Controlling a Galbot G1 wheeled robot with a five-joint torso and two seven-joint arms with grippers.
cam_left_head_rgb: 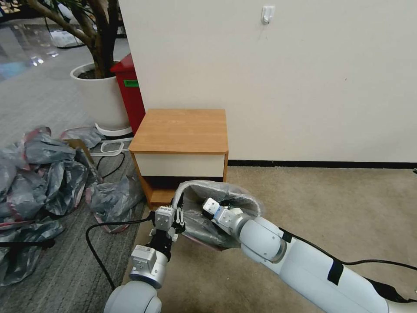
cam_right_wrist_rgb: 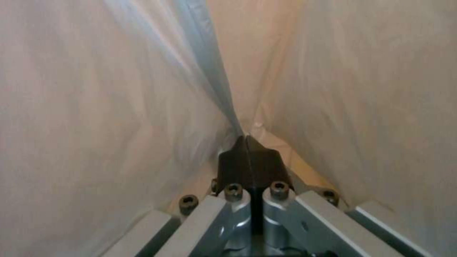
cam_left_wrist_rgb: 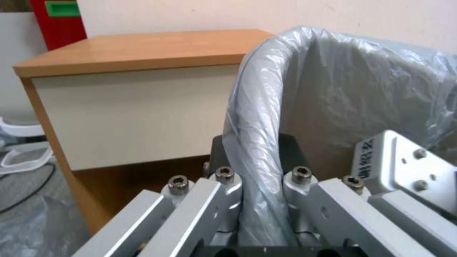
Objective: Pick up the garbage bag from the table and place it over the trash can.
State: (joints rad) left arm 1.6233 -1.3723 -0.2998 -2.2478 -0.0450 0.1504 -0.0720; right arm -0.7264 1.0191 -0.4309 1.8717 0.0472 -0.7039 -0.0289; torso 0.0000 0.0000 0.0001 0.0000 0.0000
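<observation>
The garbage bag (cam_left_head_rgb: 234, 193) lines the trash can (cam_left_head_rgb: 202, 234), which stands on the carpet just in front of the table (cam_left_head_rgb: 182, 126); its grey film is rolled over the rim. My left gripper (cam_left_head_rgb: 178, 215) straddles the can's near-left rim, its fingers closed on the bag-covered edge (cam_left_wrist_rgb: 259, 142). The right gripper (cam_left_head_rgb: 207, 204) reaches down inside the can. There its fingers (cam_right_wrist_rgb: 248, 150) are shut together, tips pressed into the bag's film (cam_right_wrist_rgb: 95, 107), with a crease running away from them. The table top (cam_left_wrist_rgb: 142, 50) is bare.
A heap of similar grey bags (cam_left_head_rgb: 39, 174) covers the floor at left. A white plant pot (cam_left_head_rgb: 102, 95) and a tall red bin (cam_left_head_rgb: 130, 91) stand behind it by the wall. A black cable (cam_left_head_rgb: 100, 230) loops near my left arm. Open carpet (cam_left_head_rgb: 325, 204) lies to the right.
</observation>
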